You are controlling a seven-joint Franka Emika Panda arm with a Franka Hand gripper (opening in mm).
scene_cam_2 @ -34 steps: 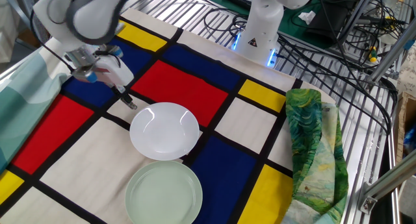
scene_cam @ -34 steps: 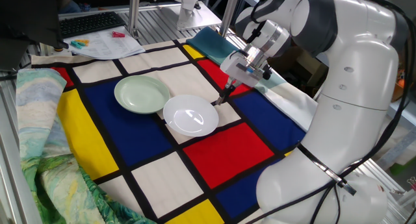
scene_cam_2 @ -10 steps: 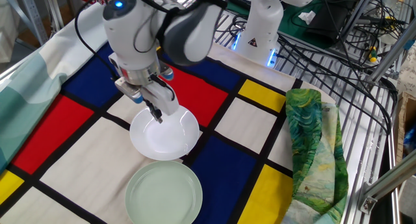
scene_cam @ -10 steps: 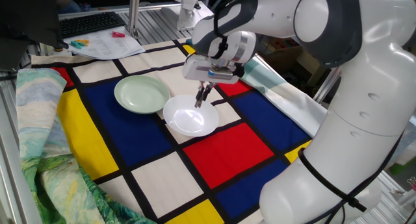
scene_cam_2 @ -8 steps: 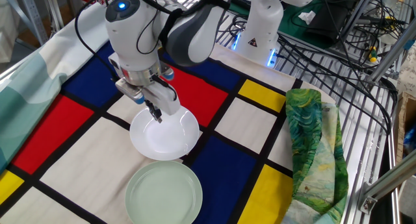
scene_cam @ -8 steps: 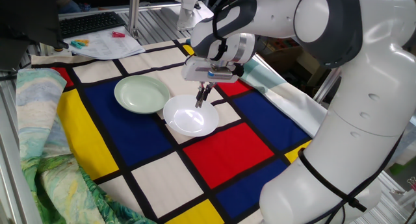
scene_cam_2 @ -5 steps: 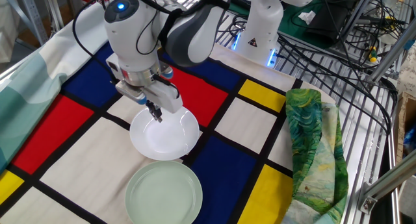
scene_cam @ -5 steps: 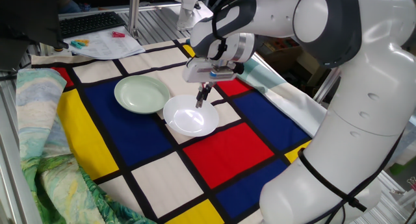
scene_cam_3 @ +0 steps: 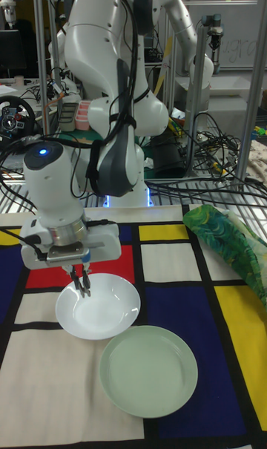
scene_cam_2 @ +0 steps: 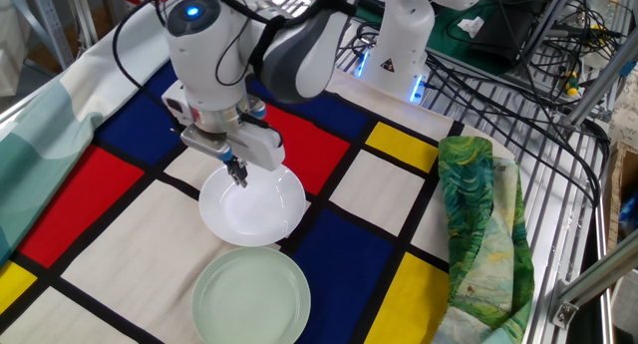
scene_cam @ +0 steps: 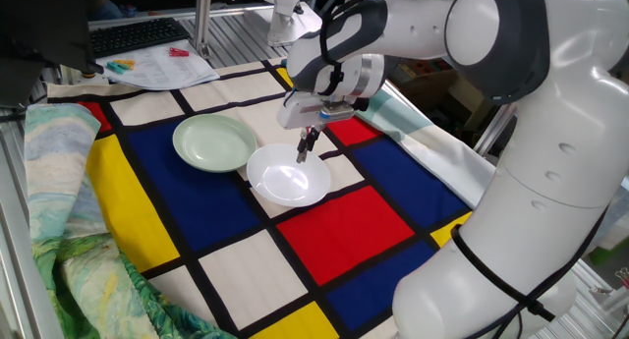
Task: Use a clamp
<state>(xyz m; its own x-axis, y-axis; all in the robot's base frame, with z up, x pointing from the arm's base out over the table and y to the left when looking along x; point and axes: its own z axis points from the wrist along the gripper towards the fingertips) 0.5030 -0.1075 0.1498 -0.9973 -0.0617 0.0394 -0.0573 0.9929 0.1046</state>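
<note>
My gripper (scene_cam: 304,154) (scene_cam_2: 237,177) (scene_cam_3: 83,289) hangs point-down just above the far rim of the white plate (scene_cam: 288,186) (scene_cam_2: 255,214) (scene_cam_3: 104,315). Its fingers stand close together, pinched on a tiny dark thing at their tips, which I take for the clamp (scene_cam: 303,157). It is too small to make out in detail. A pale green plate (scene_cam: 213,142) (scene_cam_2: 249,299) (scene_cam_3: 148,371) lies touching the white plate. Both rest on the checked cloth of red, blue, yellow and white squares.
A green patterned cloth (scene_cam: 59,251) (scene_cam_2: 480,219) (scene_cam_3: 230,245) is bunched at one table edge, and a teal cloth (scene_cam: 324,66) (scene_cam_2: 40,135) at another. Keyboard and papers (scene_cam: 147,54) lie beyond the cloth. Cables (scene_cam_2: 518,55) and the arm's base (scene_cam_2: 399,45) stand behind.
Since 3.4 s ago the gripper moved from the cloth beside the white plate to above the plate's rim. Over the last second it hardly moved.
</note>
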